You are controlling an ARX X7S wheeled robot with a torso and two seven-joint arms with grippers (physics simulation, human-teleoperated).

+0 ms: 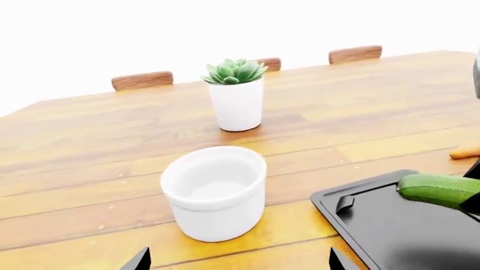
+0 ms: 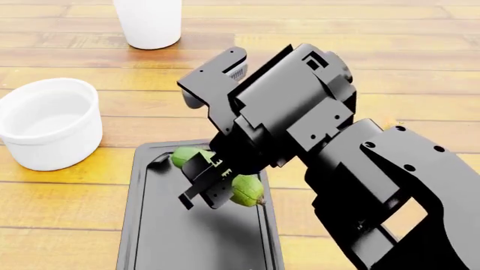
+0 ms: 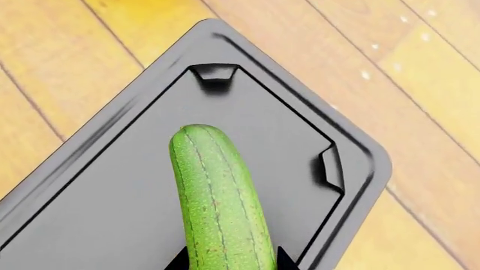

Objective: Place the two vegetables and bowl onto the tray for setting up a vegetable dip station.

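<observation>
The right arm [image 2: 315,146] is matte black throughout, built of blocky angular housings with small round screws along its broad lower link and flat stepped panels.

Cucumber [image 3: 217,197] over tray [image 3: 90,225], bowl [image 2: 46,124] left.

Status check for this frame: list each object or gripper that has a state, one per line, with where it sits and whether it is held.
cucumber: held by the right gripper over the tray.
tray: flat on the table; whether the cucumber touches it, unclear.
bowl: upright, empty, on the table beside the tray.
carrot: on the table, off the tray.
plant pot: upright.
left gripper: open, holding nothing.
</observation>
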